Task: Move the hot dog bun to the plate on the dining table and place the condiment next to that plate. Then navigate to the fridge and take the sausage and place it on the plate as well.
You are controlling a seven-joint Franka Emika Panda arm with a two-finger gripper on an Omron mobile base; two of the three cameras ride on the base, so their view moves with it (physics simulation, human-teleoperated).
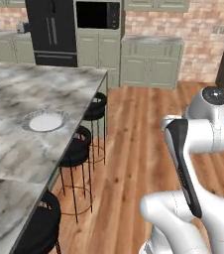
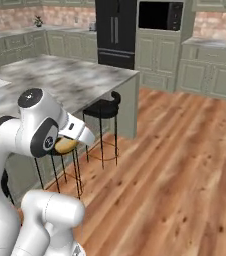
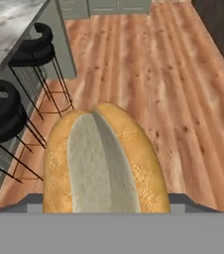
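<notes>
The hot dog bun looms large in the hand view, tan-orange with a pale split top, hanging above the wooden floor. In the right base view the bun peeks out under the hand, where my gripper is shut on it beside the dining table. The fingertips are visible on either side of the bun. The pale round plate lies bare on the marble dining table, left of the arm. The black fridge stands shut at the far wall. The condiment and the sausage are out of view.
Black round stools line the table's near edge, and one stool stands just ahead of the hand. Open wooden floor stretches to the right. Green cabinets and a microwave back the room.
</notes>
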